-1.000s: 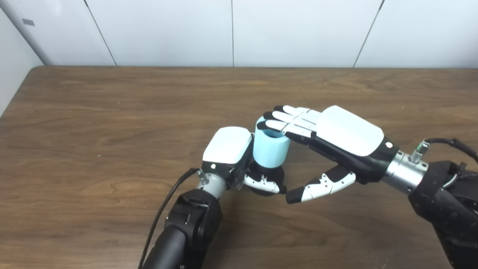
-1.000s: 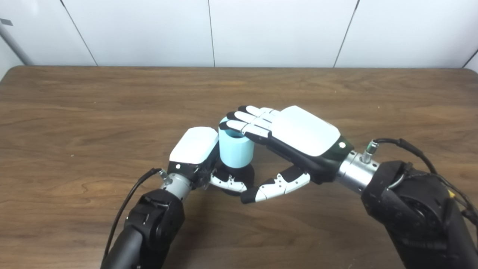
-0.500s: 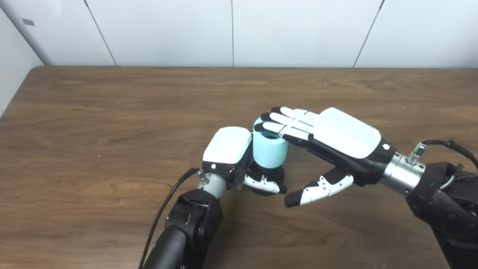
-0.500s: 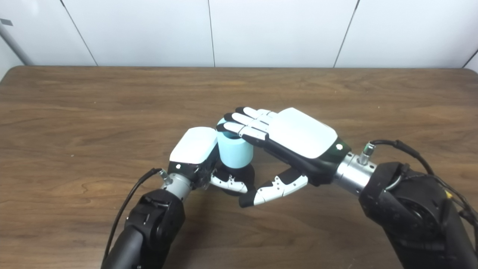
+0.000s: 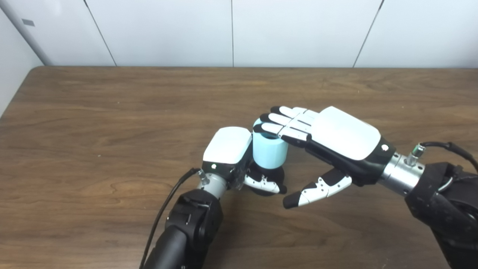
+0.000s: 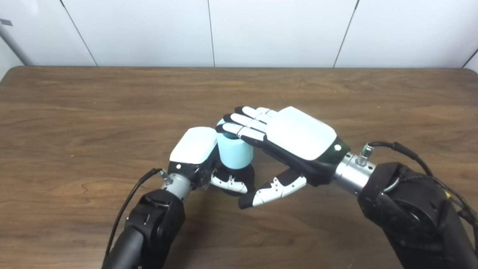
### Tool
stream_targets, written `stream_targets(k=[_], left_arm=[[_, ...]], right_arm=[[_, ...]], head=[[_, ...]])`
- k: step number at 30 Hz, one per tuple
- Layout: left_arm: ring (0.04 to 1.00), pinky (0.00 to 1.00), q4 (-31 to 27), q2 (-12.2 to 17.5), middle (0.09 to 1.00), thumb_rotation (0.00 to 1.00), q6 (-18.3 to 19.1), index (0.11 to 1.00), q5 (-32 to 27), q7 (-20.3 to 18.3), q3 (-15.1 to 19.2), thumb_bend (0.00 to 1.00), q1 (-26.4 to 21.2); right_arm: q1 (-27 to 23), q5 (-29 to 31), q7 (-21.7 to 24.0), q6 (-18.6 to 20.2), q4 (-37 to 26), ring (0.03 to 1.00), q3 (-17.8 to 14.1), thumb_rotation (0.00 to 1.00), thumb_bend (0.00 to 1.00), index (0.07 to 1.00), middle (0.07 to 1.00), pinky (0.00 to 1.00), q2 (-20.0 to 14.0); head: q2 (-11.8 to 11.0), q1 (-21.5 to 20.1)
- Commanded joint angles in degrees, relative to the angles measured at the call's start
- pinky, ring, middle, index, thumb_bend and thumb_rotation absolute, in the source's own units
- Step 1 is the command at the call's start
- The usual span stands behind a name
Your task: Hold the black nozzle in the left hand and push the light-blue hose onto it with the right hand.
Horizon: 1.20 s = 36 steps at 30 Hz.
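Wooden table (image 5: 93, 123), white panelled wall (image 5: 168, 30) behind. Near the middle of the tabletop, left hand (image 5: 228, 151) wrapped around the black nozzle (image 5: 266, 178) — thumb curled across the nozzle's front, white back of the hand turned up. Nozzle mostly hidden by the hand and by what stands on it; only a dark rounded base visible just above the table surface.

Light-blue hose (image 5: 269, 151) — a short, stubby cylinder — upright on top of the nozzle, lower end meeting the black part, open upper end facing up. Touching the left hand's side. How far down over the nozzle, impossible to tell from either view.

Right hand (image 5: 336, 140) flat and palm-down, reaching in from the right. Fingers (image 5: 278, 123) straight and side by side, dark fingertips laid over the hose's top rim, covering part of the opening. Thumb (image 5: 315, 188) stretched out below and apart from the fingers, pointing toward the nozzle's base and ending just beside the left thumb, clasping nothing. Not a grip on the hose: spread hand resting on its top

Black cable (image 5: 168, 201) looped beside the left wrist, another at the right wrist (image 5: 442, 144)
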Motion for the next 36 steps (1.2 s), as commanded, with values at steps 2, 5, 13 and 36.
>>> stream_targets(k=[2, 5, 13, 36], left_arm=[[0.681, 0.85, -0.25, 0.27, 0.520, 0.00, 0.40, 0.469, 0.33, -1.89, 0.05, 0.52, 0.70], [0.677, 0.85, -0.25, 0.31, 0.521, 0.00, 0.40, 0.469, 0.78, -1.96, 0.00, 0.52, 0.65], [0.681, 0.86, -0.29, 0.34, 0.522, 0.00, 0.55, 0.467, 0.92, -2.47, 0.11, 0.52, 0.48], [0.681, 0.85, -0.57, 0.63, 0.525, 0.00, 0.15, 0.464, 0.78, -3.15, 0.78, 0.52, -0.02]], right_arm=[[0.47, -0.51, 2.10, 0.03, 0.94, 0.969, 0.24, 0.88, 0.61, 0.878, 0.931, 0.92, -1.95], [1.04, -0.47, 1.95, -0.10, 1.67, 0.963, 0.24, 0.86, 0.60, 0.874, 0.927, 0.93, -2.31], [2.62, -0.95, 0.40, -0.78, 3.38, 0.956, 0.55, 0.85, 0.60, 0.877, 0.925, 0.92, -3.06], [3.55, -0.61, -1.73, -1.31, 4.80, 0.955, 2.35, 0.85, 0.60, 0.880, 0.927, 0.93, -2.96]], head=[[0.09, 0.05], [0.14, 0.05], [0.20, -0.03], [0.16, -0.03]])
